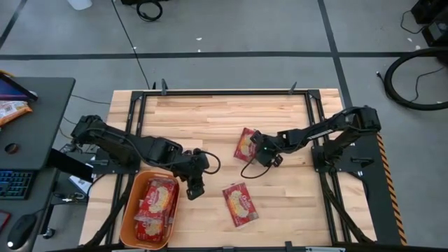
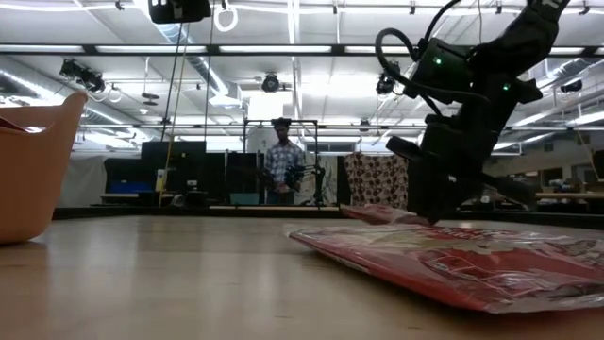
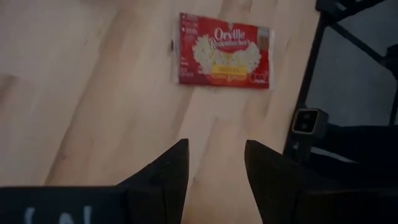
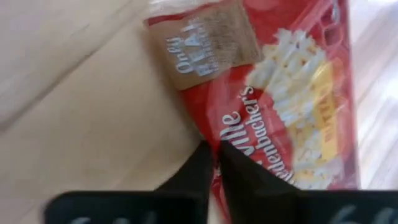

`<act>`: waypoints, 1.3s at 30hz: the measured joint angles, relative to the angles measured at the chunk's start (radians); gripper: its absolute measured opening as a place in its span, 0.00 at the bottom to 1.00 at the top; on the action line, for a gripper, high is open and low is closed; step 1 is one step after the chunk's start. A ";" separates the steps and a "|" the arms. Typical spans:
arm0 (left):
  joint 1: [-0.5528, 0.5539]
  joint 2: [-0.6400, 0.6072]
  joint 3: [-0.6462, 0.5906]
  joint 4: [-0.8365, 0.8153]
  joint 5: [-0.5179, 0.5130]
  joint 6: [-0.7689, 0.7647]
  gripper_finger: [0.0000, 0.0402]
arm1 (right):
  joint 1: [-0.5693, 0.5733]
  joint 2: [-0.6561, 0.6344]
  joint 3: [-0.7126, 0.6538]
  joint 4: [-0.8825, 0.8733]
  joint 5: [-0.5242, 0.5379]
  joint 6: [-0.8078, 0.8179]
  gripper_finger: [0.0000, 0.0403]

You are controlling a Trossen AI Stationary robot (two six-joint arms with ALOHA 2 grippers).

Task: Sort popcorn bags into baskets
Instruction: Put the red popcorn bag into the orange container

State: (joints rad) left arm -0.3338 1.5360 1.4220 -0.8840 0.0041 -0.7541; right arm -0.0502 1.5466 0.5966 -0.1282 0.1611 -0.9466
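One red popcorn bag (image 1: 240,204) lies flat on the wood near the table's near edge, and the left wrist view shows it ahead of the fingers (image 3: 224,50). A second bag (image 1: 244,143) lies mid-table under my right gripper (image 1: 257,152), which is shut on it. The orange basket (image 1: 129,210) at the near left holds several red bags (image 1: 155,203). My left gripper (image 1: 194,186) hovers between the basket and the near bag, open (image 3: 216,149) and holding nothing. My right gripper (image 4: 216,148) pinches the mid-table popcorn bag at one long edge (image 4: 219,127), beside the lettering, between its two fingertips. The fingers come from above, slanting in from the table's right. The bag is not lifted off the wood.
Black frame rails (image 1: 318,119) run along the table's edges. Bare wood (image 1: 203,115) stretches across the far half. A desk with a keyboard (image 1: 14,183) stands left of the table. In the low view a person (image 2: 280,165) stands in the room beyond.
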 joint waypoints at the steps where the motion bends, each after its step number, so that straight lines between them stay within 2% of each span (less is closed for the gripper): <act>1: 0.000 0.000 0.000 -0.004 0.009 -0.002 0.40 | 0.003 -0.001 0.000 0.021 -0.004 0.001 0.06; 9: -0.001 0.001 0.000 -0.004 0.001 0.062 0.40 | 0.046 -0.064 0.042 -0.014 0.069 0.058 0.01; 16: 0.000 0.001 0.000 0.025 -0.171 0.146 0.40 | 0.107 -0.138 0.162 -0.154 0.077 0.216 0.01; 23: 0.001 0.001 0.000 0.175 -0.306 0.256 0.51 | 0.146 -0.158 0.338 -0.309 0.024 0.446 0.01; 30: 0.002 0.001 0.000 0.211 -0.393 0.419 0.67 | 0.179 -0.129 0.520 -0.389 -0.036 0.623 0.00; 36: 0.002 0.002 0.000 0.232 -0.396 0.509 0.68 | 0.199 -0.125 0.605 -0.388 -0.054 0.716 0.00; 39: 0.003 0.002 0.000 0.235 -0.445 0.513 0.66 | 0.222 -0.125 0.634 -0.396 -0.078 0.717 0.00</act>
State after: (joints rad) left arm -0.3309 1.5375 1.4220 -0.6495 -0.4409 -0.2415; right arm 0.1721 1.4220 1.2307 -0.5240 0.0829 -0.2299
